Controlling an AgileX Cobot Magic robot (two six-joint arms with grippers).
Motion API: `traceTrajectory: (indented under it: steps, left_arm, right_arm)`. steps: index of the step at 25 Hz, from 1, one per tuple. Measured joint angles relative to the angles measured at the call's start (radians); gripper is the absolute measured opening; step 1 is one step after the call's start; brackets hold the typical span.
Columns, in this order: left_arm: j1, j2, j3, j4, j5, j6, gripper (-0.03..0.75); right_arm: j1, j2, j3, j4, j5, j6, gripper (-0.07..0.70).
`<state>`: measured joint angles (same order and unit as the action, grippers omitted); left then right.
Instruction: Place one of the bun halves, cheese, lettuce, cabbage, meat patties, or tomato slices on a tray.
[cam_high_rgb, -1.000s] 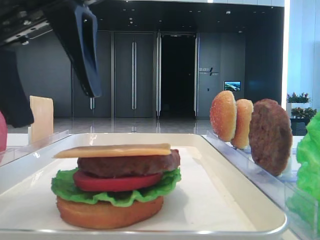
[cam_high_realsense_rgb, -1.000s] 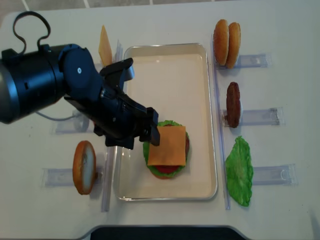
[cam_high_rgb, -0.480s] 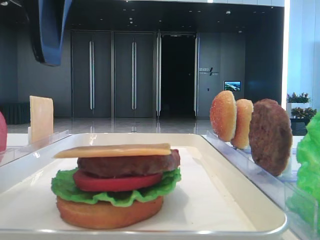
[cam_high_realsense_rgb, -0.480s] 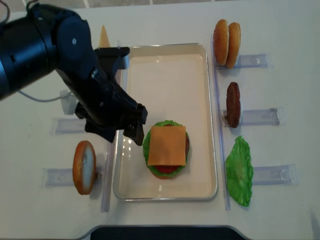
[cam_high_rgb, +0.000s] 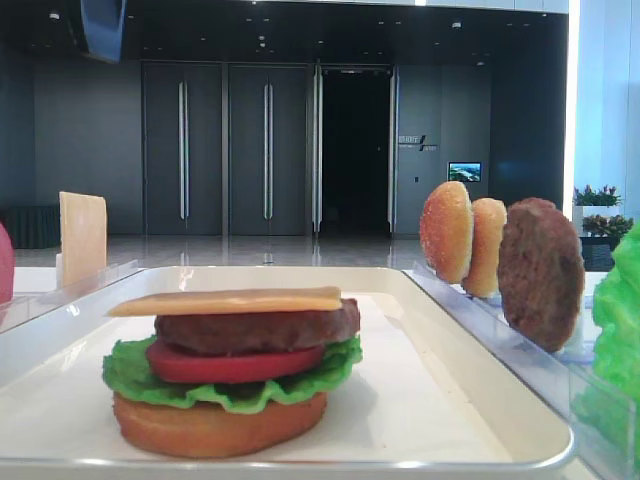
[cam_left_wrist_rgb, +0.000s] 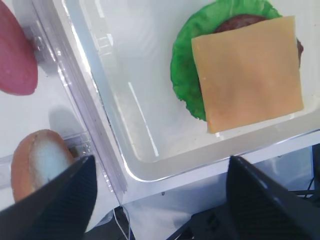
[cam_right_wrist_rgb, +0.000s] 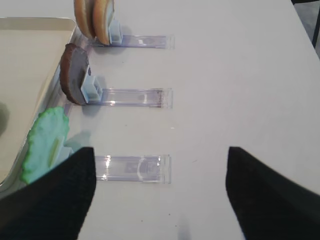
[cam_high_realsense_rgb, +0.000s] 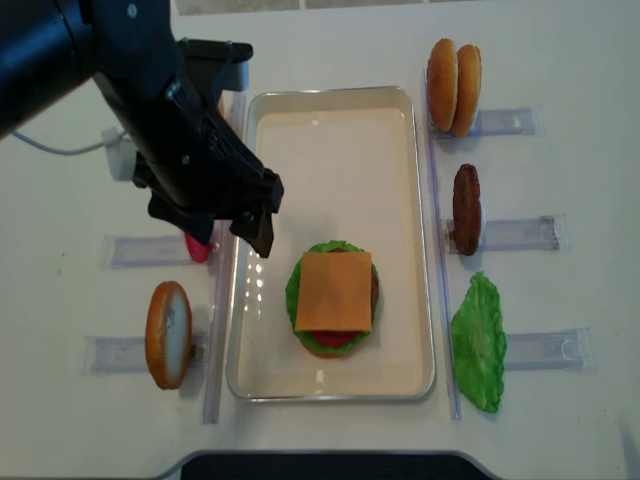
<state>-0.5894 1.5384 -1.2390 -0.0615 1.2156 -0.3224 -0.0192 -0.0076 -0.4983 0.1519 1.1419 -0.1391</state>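
Observation:
On the cream tray (cam_high_realsense_rgb: 330, 120) sits a stack: flat bun half (cam_high_rgb: 215, 425), lettuce (cam_left_wrist_rgb: 184, 75), tomato slice (cam_high_rgb: 230, 365), meat patty (cam_high_rgb: 255, 328), with the square cheese (cam_high_realsense_rgb: 333, 290) on top. My left gripper (cam_high_realsense_rgb: 215, 225) hovers open and empty above the tray's left rim, up and left of the stack; in its wrist view the left gripper (cam_left_wrist_rgb: 160, 205) frames the tray's corner. My right gripper (cam_right_wrist_rgb: 160, 200) is open and empty over the table, right of the racks. Cabbage is out of view.
Clear racks flank the tray. Right side: two bun halves (cam_high_realsense_rgb: 453, 85), a patty (cam_high_realsense_rgb: 466, 208), a lettuce leaf (cam_high_realsense_rgb: 480, 340). Left side: a bun half (cam_high_realsense_rgb: 168, 333), a tomato slice (cam_left_wrist_rgb: 15, 55), and an upright cheese slice (cam_high_rgb: 82, 235).
My left arm has risen and drawn back and to the left, away from the stack. The cheese stays flat on top of the patty. The jaws stay open.

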Motion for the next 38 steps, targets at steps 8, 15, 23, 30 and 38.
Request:
traceTrajectory:
  steps: [8, 15, 23, 30, 38]
  left_arm:
    - [0.000, 0.000, -0.042, 0.115, 0.003, 0.000, 0.610]
    - [0.065, 0.000, -0.045, 0.163, 0.003, 0.000, 0.609]
    - [0.245, 0.000, -0.047, 0.163, 0.004, 0.065, 0.608]
    - [0.365, 0.000, -0.047, 0.193, 0.005, 0.152, 0.608]
    - [0.497, 0.000, -0.047, 0.229, 0.005, 0.205, 0.601]
  right_arm:
    - [0.000, 0.000, 0.001, 0.000, 0.000, 0.000, 0.540]
    - [0.000, 0.000, 0.001, 0.000, 0.000, 0.000, 0.540]
    - [0.000, 0.000, 0.001, 0.000, 0.000, 0.000, 0.540]
    - [0.000, 0.000, 0.001, 0.000, 0.000, 0.000, 0.540]
    - [0.000, 0.000, 0.001, 0.000, 0.000, 0.000, 0.540]
